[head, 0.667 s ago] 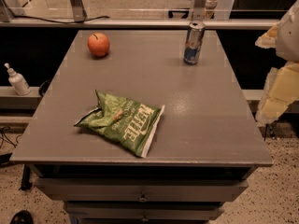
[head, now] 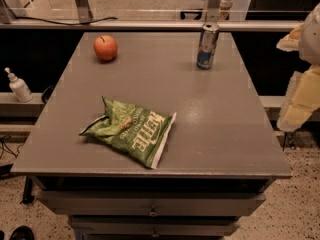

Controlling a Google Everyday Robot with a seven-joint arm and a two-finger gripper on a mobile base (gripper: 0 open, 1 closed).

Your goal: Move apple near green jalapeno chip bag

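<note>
Change since last frame: none that I can make out. The apple, bag and can lie where they did, and the arm at the right edge sits in much the same place.

Tabletop (head: pixel 220 134): grey, carries three things.

Gripper (head: pixel 300 101): the pale mass at the right edge of the view, off the tabletop's right side and well apart from everything on it. I cannot tell whether it is open or closed; it holds nothing that I can see.

Bag (head: pixel 132 131): green, crumpled, lying flat in the near-left part of the tabletop, white edge turned towards the front right.

Can (head: pixel 207 46): upright at the far side, right of centre.

Apple (head: pixel 105 47): far-left corner, stem up, well apart from the bag and level with the can.

Step in hand, as I judge it: the very start. The apple is untouched and the reach has not begun.

Next move, my reading: carry the gripper across the tabletop from the right to above the apple. The can stands close to that line, so I would pass on its near side or go high over it. Then come down over the apple, grip it across its widest part, lift it, bring it towards the front and set it just beside the bag, not on it. A round apple may roll on release, so set it down low.
</note>
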